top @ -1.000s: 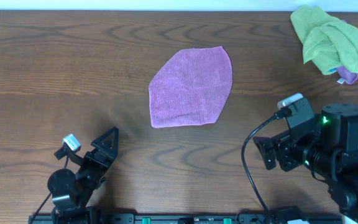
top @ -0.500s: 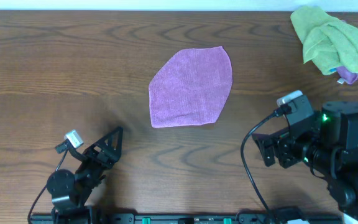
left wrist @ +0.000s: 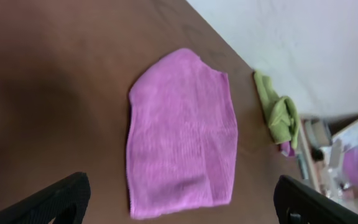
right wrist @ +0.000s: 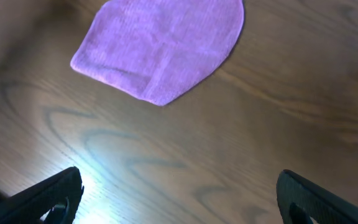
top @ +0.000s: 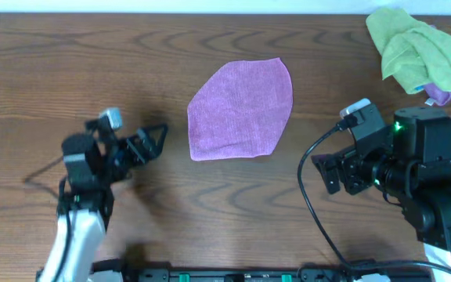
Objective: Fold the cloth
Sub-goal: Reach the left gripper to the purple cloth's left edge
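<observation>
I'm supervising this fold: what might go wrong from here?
The purple cloth has a rounded, uneven outline, so the open left claw beside it may grab a poor spot and fold it crooked. The right claw is apart from it; a one-sided pull could drag it instead of folding.

Bare table [top: 53, 78] rings the purple cloth [top: 241, 110] (green heap [top: 413, 48] sits well apart, far right).

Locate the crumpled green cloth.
Overhead, the crumpled green cloth lies at the far right corner of the brown wooden table, apart from the flat purple cloth at centre.
</observation>
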`<state>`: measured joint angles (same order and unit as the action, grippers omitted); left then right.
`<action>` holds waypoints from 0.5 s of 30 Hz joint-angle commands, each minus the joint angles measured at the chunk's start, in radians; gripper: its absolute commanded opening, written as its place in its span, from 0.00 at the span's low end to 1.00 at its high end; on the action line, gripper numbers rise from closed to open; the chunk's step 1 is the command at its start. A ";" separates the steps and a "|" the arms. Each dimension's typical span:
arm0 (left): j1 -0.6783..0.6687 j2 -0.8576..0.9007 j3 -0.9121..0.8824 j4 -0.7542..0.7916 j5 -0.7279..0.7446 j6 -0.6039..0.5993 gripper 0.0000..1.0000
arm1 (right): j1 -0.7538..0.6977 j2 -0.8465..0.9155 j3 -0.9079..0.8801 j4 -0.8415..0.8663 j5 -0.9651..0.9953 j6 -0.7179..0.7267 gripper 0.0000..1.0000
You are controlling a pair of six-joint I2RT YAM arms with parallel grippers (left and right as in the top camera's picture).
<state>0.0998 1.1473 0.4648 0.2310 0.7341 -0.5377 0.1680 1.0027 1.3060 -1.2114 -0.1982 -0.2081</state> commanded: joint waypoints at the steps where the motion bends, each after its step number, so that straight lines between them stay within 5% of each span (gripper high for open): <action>1: -0.046 0.164 0.135 -0.039 0.047 0.151 0.96 | -0.011 -0.038 0.002 -0.034 0.014 -0.005 0.99; 9: -0.152 0.424 0.511 -0.420 -0.169 0.386 0.96 | -0.011 -0.300 0.002 -0.112 0.066 0.089 0.99; 15: -0.153 0.535 0.584 -0.424 -0.199 0.389 0.96 | -0.011 -0.434 0.002 -0.129 0.054 0.164 0.99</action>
<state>-0.0525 1.6287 1.0267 -0.1864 0.5812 -0.1902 0.1680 0.5880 1.3071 -1.3392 -0.1524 -0.1055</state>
